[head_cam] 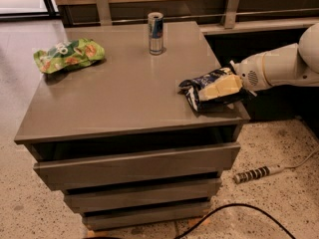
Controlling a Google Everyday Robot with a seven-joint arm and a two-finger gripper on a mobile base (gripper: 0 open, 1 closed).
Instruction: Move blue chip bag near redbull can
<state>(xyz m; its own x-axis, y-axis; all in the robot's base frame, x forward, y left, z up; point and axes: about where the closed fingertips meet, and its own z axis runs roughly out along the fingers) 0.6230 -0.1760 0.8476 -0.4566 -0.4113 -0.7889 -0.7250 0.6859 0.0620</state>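
A green snack bag lies at ten o'clock on the grey cabinet top. The redbull can stands at twelve. At three, by the right edge and well apart from the can, the gripper is just starting to close its fingers on the blue chip bag. A power strip lies on the speckled floor.

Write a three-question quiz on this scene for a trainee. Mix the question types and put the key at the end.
1. True or false: the tool is at the blue chip bag, near the table's right edge as the picture shows it.
2. The redbull can is: A) lying on its side; B) standing upright near the far edge; C) held up in the air.
3. Short answer: which thing on the table lies farthest from the tool?

Key: 1 true. 2 B. 3 the green snack bag, at the far left corner.
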